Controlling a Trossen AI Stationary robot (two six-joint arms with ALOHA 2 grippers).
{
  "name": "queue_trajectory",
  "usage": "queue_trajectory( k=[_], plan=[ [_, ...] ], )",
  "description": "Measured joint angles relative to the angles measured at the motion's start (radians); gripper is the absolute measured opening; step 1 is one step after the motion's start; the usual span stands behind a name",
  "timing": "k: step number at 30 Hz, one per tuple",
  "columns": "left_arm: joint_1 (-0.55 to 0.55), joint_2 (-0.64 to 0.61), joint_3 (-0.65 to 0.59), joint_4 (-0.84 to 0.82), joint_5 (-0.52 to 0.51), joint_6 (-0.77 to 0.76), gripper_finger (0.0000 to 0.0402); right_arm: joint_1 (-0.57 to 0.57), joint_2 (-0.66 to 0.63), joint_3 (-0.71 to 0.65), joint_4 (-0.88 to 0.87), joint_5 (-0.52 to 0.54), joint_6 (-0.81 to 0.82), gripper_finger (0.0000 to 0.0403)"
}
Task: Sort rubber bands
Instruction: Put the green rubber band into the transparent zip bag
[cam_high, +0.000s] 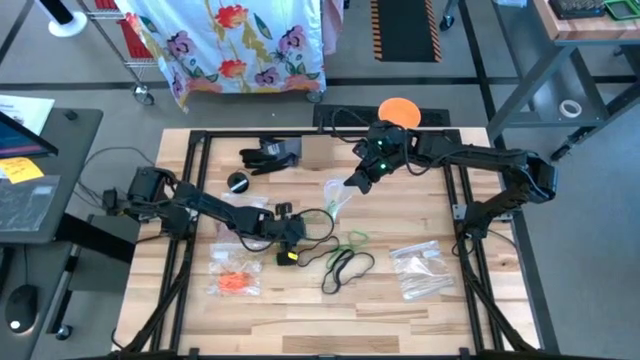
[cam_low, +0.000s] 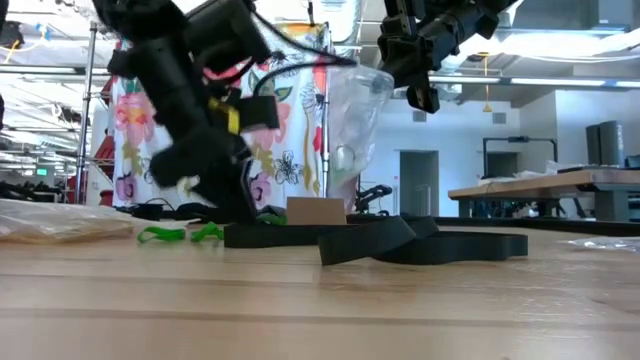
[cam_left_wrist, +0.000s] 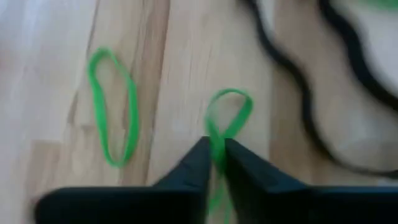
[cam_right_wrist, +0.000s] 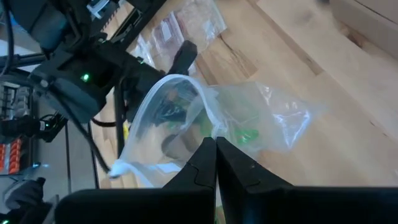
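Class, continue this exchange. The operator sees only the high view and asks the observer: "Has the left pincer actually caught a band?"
Observer: Yes. The left pincer is pinching one green rubber band against the wood.
Operator: Is another one close?
Observer: A second green band lies flat beside it, untouched.
Operator: And the right pincer?
Observer: The right pincer is shut on the rim of the clear zip bag, holding it up off the table, with green bands inside.
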Motion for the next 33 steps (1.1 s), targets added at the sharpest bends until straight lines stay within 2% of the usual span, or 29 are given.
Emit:
queue_trajectory(
  k=[2, 8, 11, 16, 19, 25, 33],
  plan=[
    [-0.008, -0.026, 0.029, -0.034, 0.005, 0.007, 0.0015, 0.0, 0.0, 0.0, 0.001, 0.0, 0.0, 0.0],
    [-0.05, -0.145, 0.052, -0.041, -0.03, 0.039, 0.0003, 0.003, 0.0, 0.0, 0.0, 0.001, 0.0, 0.0],
    [-0.075, -0.213, 0.052, 0.033, -0.102, 0.085, 0.0001, 0.01, 0.0, 0.0, 0.002, 0.002, 0.0, 0.0],
    [-0.085, -0.285, 0.052, 0.254, -0.112, 0.214, 0.0001, 0.035, 0.0, 0.0, -0.001, 0.005, 0.02, 0.0],
    [-0.068, -0.298, 0.053, 0.377, -0.117, 0.281, 0.0001, 0.05, 0.001, 0.0, -0.002, 0.005, 0.034, 0.0],
    [0.003, -0.299, 0.053, 0.476, -0.119, 0.338, 0.0, 0.07, 0.002, 0.0, -0.007, 0.024, 0.034, 0.0],
    [0.105, -0.292, 0.053, 0.548, -0.014, 0.228, 0.0, 0.077, 0.002, 0.0, -0.006, 0.031, 0.034, 0.0]
  ],
)
